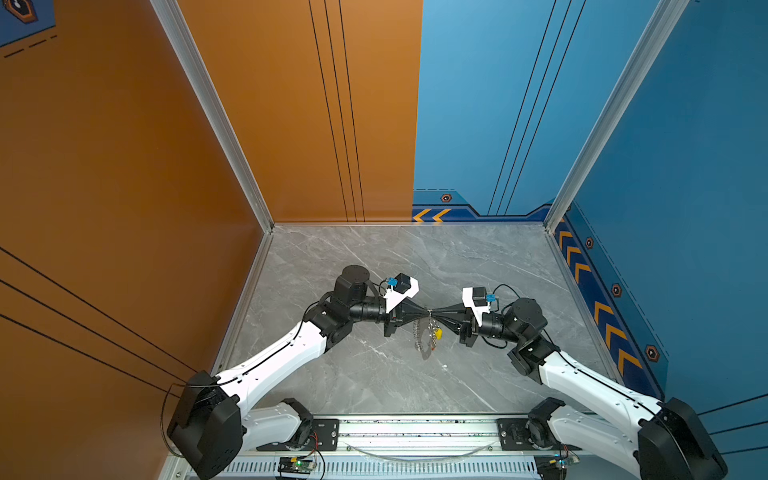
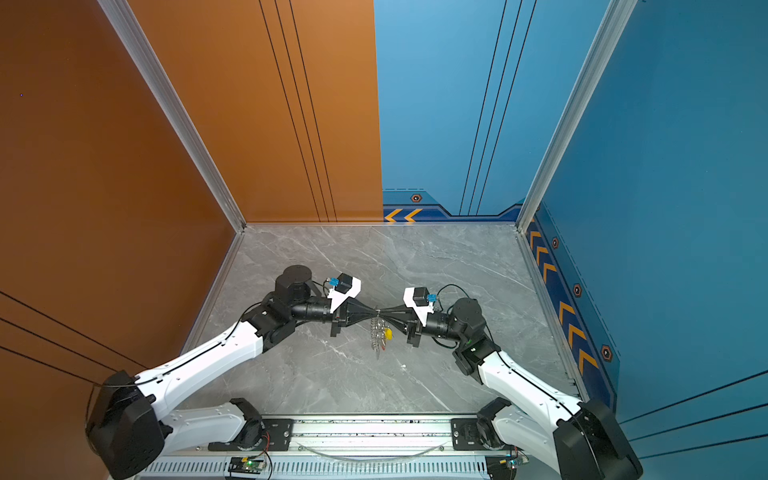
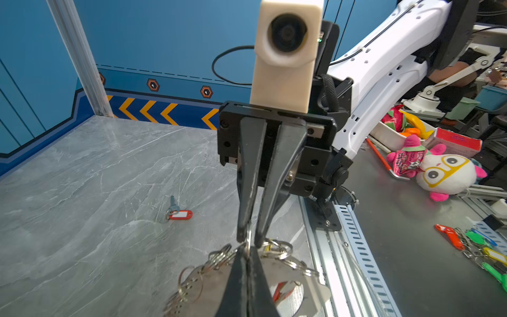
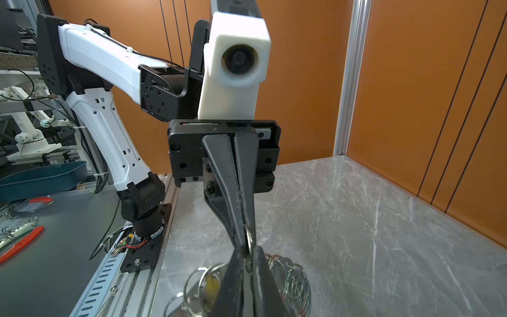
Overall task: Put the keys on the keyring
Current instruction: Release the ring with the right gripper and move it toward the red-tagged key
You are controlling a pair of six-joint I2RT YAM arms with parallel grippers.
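Observation:
Both grippers meet tip to tip above the middle of the marble table. The keyring (image 3: 248, 236), a silver ring, stands between them. My left gripper (image 3: 247, 251) (image 1: 423, 311) (image 2: 372, 311) is shut on it. My right gripper (image 4: 248, 251) (image 1: 434, 311) (image 2: 383, 311) has its jaws a little apart around the same ring. Below hang a metal plate (image 1: 428, 347) and several plain rings (image 4: 296, 285). Among these hangs a yellow-tagged key (image 1: 437, 332) (image 2: 388, 332) (image 4: 211, 285). A red-tagged key (image 3: 179, 214) lies loose on the table.
Orange and blue walls close the table (image 1: 374, 382) on three sides, and the arm bases sit on a metal rail (image 1: 415, 432) at the front. Beyond the rail are a plush toy (image 3: 444, 175), more coloured key tags (image 3: 477, 247) and a blue tub (image 4: 41, 178).

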